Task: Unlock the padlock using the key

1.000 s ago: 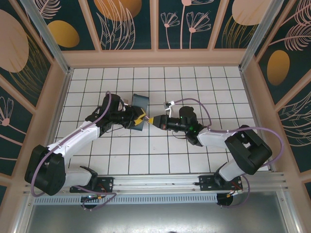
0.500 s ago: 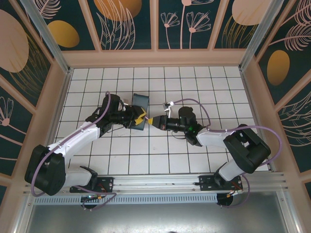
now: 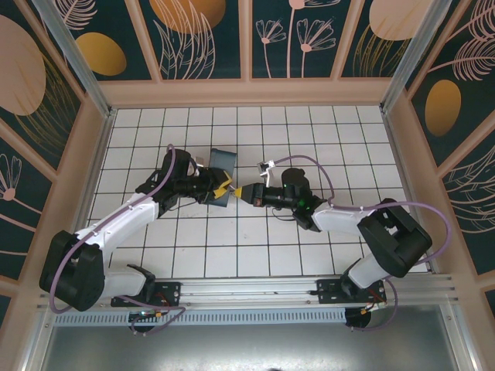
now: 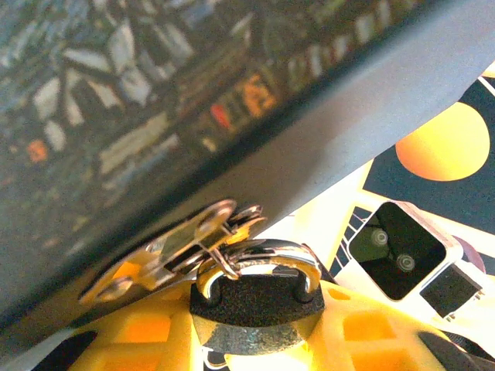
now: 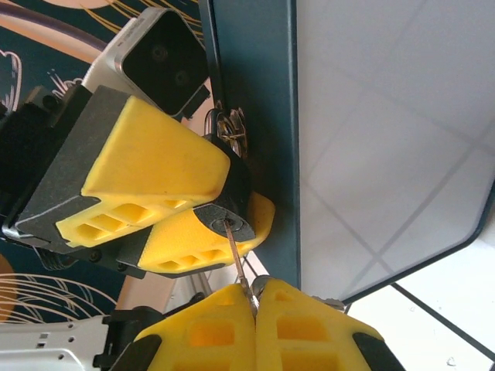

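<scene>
The padlock (image 4: 259,300) is small and dark-bodied, and its silvery shackle (image 4: 267,257) passes through the metal hasp (image 4: 166,251) of the painted box (image 3: 224,161). My left gripper (image 4: 259,336) is shut on the padlock body, one yellow finger (image 5: 151,166) on each side. My right gripper (image 5: 255,303) is shut on the key (image 5: 238,259), whose thin blade points up with its tip in the keyhole on the padlock's underside (image 5: 230,222). In the top view both grippers (image 3: 220,190) (image 3: 240,193) meet nose to nose at the right edge of the box.
The box's blue side wall (image 5: 259,108) stands right beside the padlock and key. White tiled floor (image 3: 255,247) lies in front, and wooden walls (image 3: 77,178) enclose the sides. The left wrist camera (image 5: 162,58) sits close above the grip.
My right gripper has crept left toward the padlock with the key. The left arm and box have held still.
</scene>
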Tool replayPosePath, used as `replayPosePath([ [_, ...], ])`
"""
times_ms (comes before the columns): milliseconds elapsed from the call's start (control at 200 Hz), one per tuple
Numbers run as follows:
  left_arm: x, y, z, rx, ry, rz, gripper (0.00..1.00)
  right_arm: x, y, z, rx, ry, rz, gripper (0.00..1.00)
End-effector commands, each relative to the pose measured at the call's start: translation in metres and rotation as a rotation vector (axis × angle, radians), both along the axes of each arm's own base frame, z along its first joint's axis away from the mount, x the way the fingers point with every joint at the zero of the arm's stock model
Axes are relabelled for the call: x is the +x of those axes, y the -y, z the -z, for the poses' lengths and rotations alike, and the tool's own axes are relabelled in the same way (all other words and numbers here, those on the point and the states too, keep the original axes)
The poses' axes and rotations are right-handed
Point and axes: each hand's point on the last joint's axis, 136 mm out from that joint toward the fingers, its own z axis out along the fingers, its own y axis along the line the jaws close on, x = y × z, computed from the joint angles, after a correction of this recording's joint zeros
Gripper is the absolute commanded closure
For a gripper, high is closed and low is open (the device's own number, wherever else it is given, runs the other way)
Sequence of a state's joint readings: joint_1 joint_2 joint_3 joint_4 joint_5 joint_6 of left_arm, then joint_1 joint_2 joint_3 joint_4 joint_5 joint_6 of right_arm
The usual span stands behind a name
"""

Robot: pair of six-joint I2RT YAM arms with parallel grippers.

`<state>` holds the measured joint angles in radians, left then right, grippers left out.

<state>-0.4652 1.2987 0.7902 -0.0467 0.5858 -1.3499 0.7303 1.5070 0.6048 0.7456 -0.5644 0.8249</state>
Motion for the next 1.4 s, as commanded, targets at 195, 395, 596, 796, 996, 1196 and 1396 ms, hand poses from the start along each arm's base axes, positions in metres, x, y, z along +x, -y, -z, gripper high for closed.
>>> replayPosePath([
  [195,-0.003,0.014,-0.021,-0.051,0.049,0.077,0.84,0.006,-0.008,-0.053,0.036,0.191,0.033,1.0],
  [395,-0.003,0.014,-0.02,-0.045,0.045,0.077,0.84,0.004,-0.013,-0.061,0.046,0.217,0.021,1.0],
  [596,-0.001,0.012,-0.019,0.003,0.045,0.089,0.84,0.007,-0.013,-0.069,0.063,0.231,0.036,1.0],
  [796,-0.001,0.011,-0.022,0.034,0.053,0.103,0.85,0.016,-0.012,-0.073,0.037,0.25,0.066,1.0],
  [996,-0.004,0.007,-0.02,0.063,0.051,0.103,0.85,0.022,-0.014,-0.069,0.016,0.24,0.02,1.0],
  [1196,-0.002,0.009,-0.023,0.075,0.067,0.125,0.85,0.007,-0.019,-0.052,-0.021,0.197,-0.086,1.0],
  [1396,-0.011,0.009,-0.014,0.103,0.052,0.189,0.85,-0.002,-0.013,-0.043,0.003,0.199,-0.098,1.0],
])
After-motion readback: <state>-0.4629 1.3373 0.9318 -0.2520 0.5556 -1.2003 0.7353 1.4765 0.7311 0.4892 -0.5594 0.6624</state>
